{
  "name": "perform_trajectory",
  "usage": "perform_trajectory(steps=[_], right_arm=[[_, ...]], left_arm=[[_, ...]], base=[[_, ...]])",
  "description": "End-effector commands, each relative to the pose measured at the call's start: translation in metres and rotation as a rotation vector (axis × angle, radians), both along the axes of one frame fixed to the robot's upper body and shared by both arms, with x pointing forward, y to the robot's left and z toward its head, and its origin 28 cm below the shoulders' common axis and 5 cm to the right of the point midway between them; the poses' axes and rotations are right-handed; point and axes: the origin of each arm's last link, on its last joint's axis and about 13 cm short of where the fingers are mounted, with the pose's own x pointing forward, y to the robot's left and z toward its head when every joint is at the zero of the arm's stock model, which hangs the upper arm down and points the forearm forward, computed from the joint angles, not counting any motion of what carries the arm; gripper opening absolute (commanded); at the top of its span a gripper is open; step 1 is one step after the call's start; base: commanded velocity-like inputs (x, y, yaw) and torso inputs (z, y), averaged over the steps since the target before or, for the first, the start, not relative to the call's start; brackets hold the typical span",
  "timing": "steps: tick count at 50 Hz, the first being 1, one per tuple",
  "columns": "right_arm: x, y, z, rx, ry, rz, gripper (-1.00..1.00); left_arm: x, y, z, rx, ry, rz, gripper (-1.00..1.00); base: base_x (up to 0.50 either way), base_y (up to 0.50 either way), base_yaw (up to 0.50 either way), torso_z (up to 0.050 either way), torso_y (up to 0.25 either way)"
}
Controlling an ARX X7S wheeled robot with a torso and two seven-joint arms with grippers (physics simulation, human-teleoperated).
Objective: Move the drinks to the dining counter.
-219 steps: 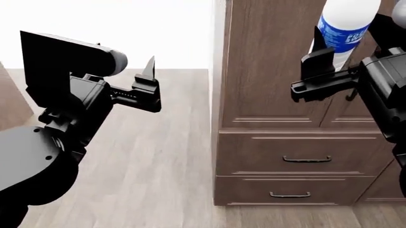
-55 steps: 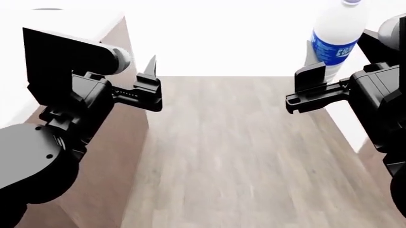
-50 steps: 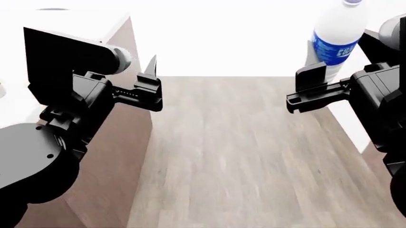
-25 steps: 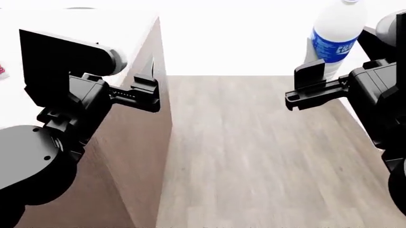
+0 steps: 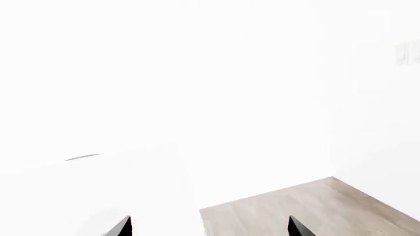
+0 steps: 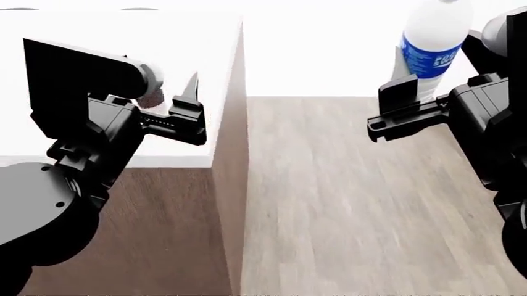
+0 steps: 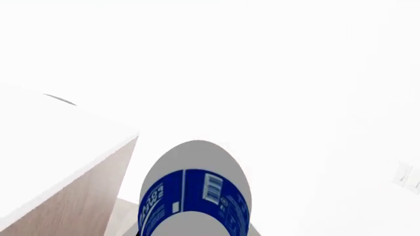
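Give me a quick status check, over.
Right tool shut on the bottle, held upright. Left tool empty, open. Dining counter ahead on the left, bottle not over it yet. Nothing in the way.

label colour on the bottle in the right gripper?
Blue with white print, on the bottle; right wrist view shows it best.

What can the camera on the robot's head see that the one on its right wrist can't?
Only the head view shows both black grippers, the empty left gripper and the right gripper clamping the bottle. Only the right wrist view shows the label's barcode. Both share the clear plastic bottle with blue label, the white-topped, brown-fronted counter and the pale wooden floor.
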Motion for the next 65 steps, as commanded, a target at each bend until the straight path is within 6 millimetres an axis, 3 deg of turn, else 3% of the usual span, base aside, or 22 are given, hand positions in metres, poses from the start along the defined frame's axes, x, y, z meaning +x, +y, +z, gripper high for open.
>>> perform_trajectory(steps=[1, 65], right_arm=[[0.0001, -0.001, 0.0034, -0.008, -0.03, -0.011, -1.0], [0.0038, 0.0007, 0.0004, -0.014, -0.02, 0.004, -1.0]], left_arm=[[-0.0003, 0.0005, -0.0005, -0.001, 0.0, 0.002, 1.0], [0.0011, 0.0013, -0.0025, 0.002, 0.006, 0.005, 1.0]], base=[[-0.07, 0.5, 0.0, 0.0, 0.0], [-0.03, 0.5, 0.0, 0.0, 0.0]])
